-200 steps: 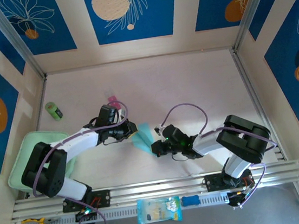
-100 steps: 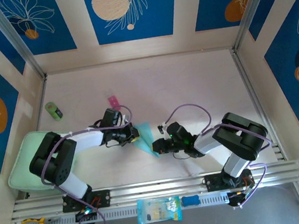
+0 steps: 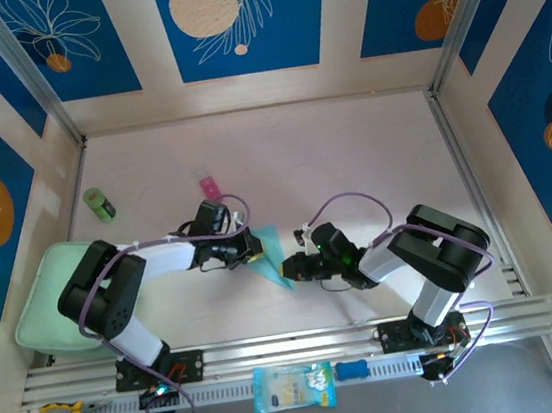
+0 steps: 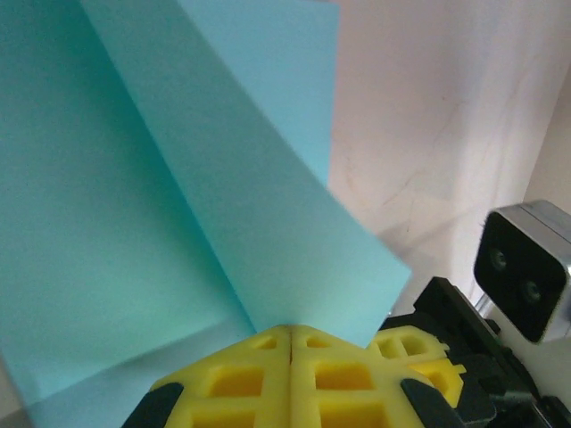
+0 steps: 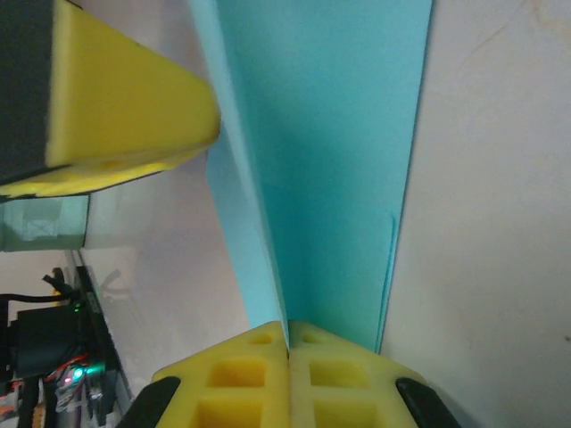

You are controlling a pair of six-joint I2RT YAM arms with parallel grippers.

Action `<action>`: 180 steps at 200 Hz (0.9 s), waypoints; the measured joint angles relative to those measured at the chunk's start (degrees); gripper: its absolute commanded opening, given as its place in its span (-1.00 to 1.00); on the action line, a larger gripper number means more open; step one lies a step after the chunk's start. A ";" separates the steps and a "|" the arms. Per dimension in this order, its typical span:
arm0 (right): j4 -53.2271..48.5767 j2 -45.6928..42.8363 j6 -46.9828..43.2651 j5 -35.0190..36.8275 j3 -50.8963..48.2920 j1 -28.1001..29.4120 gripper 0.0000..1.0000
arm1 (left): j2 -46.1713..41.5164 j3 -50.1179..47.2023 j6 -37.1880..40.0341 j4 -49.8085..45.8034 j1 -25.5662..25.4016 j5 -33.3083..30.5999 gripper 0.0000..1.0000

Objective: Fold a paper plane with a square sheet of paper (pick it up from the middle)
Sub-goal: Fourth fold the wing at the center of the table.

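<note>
Creasing mid-fold | left gripper [image 3: 246, 251] shut on top of paper [image 3: 271, 251], 9 o'clock edge | right gripper [image 3: 290, 267] pinching its 5 o'clock tip | paper 7 o'clock of table [image 3: 370, 155] centre | next: likely press crease

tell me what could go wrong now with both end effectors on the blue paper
1. The right end effector is shut on the thin sheet of paper and the left is only on top of it; pulling away could tear it.
2. The right grip takes the sheet only at the pad tips, so it might slip out during a fold.
3. The two end effectors sit close together; a small misjudged move could knock them together.
</note>
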 measured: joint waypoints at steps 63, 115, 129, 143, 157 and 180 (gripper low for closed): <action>4.98 2.47 3.89 -3.89 -0.74 -1.79 -0.90 | 0.44 0.04 -0.87 2.40 -0.66 0.92 -0.94; 5.29 2.73 5.03 -4.22 -0.76 -2.05 -0.91 | 2.67 1.16 -0.94 3.37 -0.72 1.31 -0.94; 5.22 2.73 5.25 -4.20 -0.76 -2.05 -0.90 | 3.58 1.57 -0.96 3.87 -0.87 1.33 -0.94; 5.16 2.73 5.40 -4.20 -0.74 -2.05 -0.90 | 4.35 1.79 -0.96 4.35 -0.96 1.33 -0.95; 4.92 2.69 5.38 -4.20 -0.70 -2.05 -0.90 | 4.81 1.90 -1.05 4.55 -1.01 1.31 -0.94; 4.17 2.56 5.38 -4.22 -0.44 -2.08 -0.90 | 5.38 2.19 -1.07 4.52 -1.03 1.31 -0.95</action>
